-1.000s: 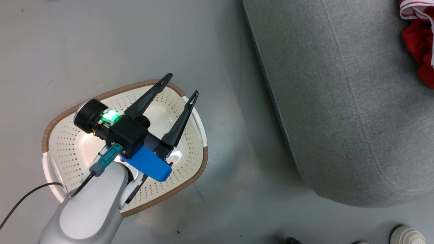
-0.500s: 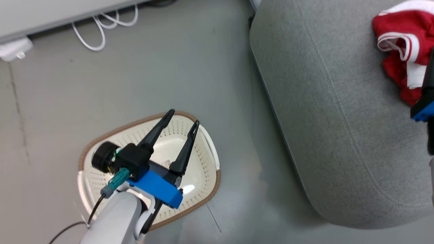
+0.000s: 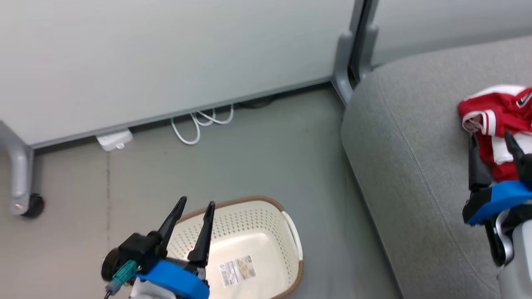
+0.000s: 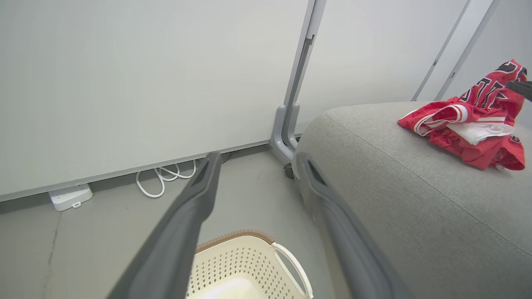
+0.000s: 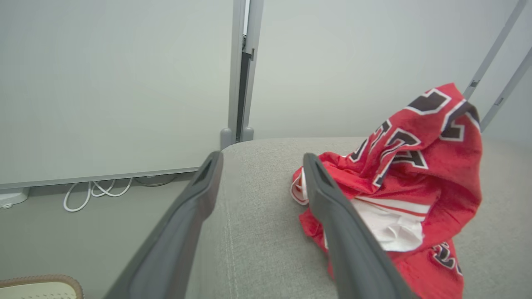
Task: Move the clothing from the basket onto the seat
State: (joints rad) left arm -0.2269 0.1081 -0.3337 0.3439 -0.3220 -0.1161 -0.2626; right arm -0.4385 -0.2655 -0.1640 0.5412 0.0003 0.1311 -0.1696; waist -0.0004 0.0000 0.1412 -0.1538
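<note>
The head view looks down from above; both low wrist views face the wall (image 4: 124,83), sharing the seat (image 4: 415,216).

pale grey partition panels (image 3: 166,62) across top, grey post (image 3: 343,58) upper right; grey floor (image 3: 257,158) w/ white cable loops (image 3: 198,123), adapter (image 3: 114,140), caster (image 3: 32,206) far left.

You had red clothing (image 5: 436,166) with white trim and black letters, a cream, brown-rimmed basket (image 3: 249,224), a grey seat (image 3: 415,187).
</note>
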